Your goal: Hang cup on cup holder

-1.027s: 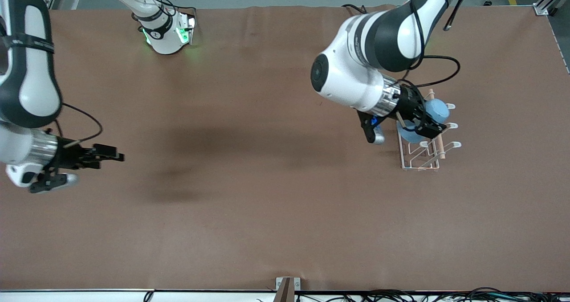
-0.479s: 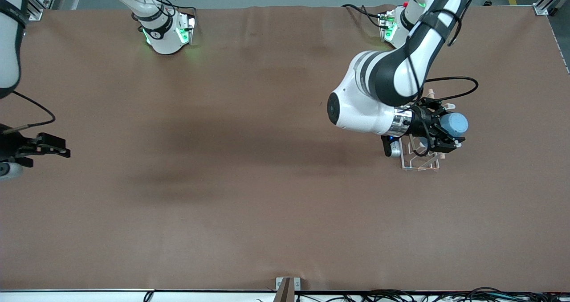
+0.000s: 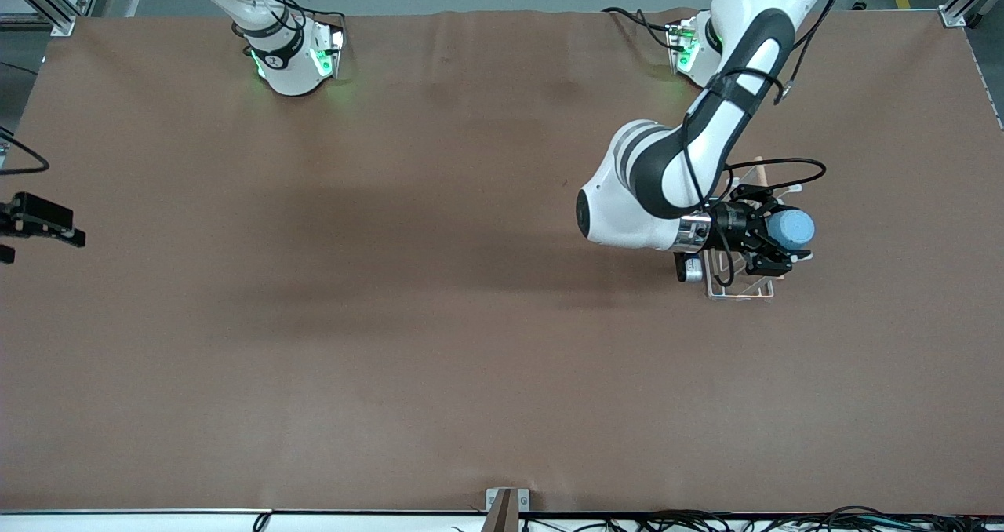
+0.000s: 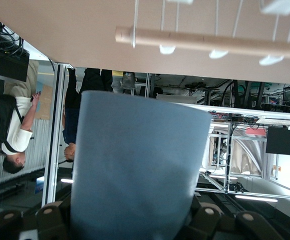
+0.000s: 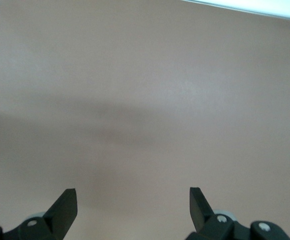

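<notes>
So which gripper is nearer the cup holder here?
Left. The left gripper holds the cup over the cup holder; the right gripper, open, waits at the right arm's table edge.

Brown table cover [image 3: 439,359]; cables [image 3: 784,520] and small bracket [image 3: 506,508] at near edge.

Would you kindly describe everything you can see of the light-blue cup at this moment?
The cup is a plain light-blue tumbler with no handle, slightly tapered, matte like plastic. It is upside down in the air, clamped in the left gripper, over the cup holder toward the left arm's end of the table. In the left wrist view its wall fills the lower middle of the frame, with the holder's wooden rod past it. Only the fingers touch it.
</notes>
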`<act>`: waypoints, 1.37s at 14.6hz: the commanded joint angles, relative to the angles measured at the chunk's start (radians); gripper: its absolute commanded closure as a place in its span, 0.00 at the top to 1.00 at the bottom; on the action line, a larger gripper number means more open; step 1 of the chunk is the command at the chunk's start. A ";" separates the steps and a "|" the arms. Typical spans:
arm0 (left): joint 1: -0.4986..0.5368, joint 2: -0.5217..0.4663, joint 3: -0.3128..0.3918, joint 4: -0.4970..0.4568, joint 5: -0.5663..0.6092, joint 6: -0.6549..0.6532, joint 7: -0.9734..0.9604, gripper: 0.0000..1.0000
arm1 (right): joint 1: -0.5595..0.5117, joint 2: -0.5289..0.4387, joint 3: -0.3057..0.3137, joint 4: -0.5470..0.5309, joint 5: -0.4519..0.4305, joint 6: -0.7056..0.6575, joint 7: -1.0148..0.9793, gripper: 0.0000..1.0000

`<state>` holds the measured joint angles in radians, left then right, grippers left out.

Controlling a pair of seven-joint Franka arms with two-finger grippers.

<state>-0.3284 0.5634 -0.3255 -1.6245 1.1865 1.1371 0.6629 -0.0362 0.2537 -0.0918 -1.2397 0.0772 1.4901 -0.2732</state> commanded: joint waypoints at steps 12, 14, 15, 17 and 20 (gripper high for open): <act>0.000 0.130 -0.007 -0.052 0.025 -0.007 -0.235 0.20 | -0.039 -0.323 0.129 -0.352 -0.100 0.044 0.178 0.97; 0.000 0.148 -0.007 -0.051 0.025 0.000 -0.267 0.21 | 0.001 -0.314 0.078 -0.346 -0.099 0.044 0.178 0.98; 0.000 0.162 -0.007 -0.051 0.025 0.001 -0.298 0.21 | 0.021 -0.312 0.051 -0.343 -0.097 0.044 0.177 0.98; 0.000 0.174 -0.009 -0.049 0.025 0.010 -0.327 0.32 | 0.018 -0.306 0.046 -0.324 -0.097 0.036 0.173 1.00; -0.003 0.178 -0.010 -0.048 0.024 0.046 -0.344 0.69 | 0.004 -0.295 0.049 -0.314 -0.097 0.016 0.164 1.00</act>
<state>-0.3298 0.7409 -0.3308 -1.6786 1.1873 1.1756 0.3306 -0.0353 -0.0280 -0.0373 -1.5440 -0.0238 1.5146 -0.1085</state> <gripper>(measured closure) 0.251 0.000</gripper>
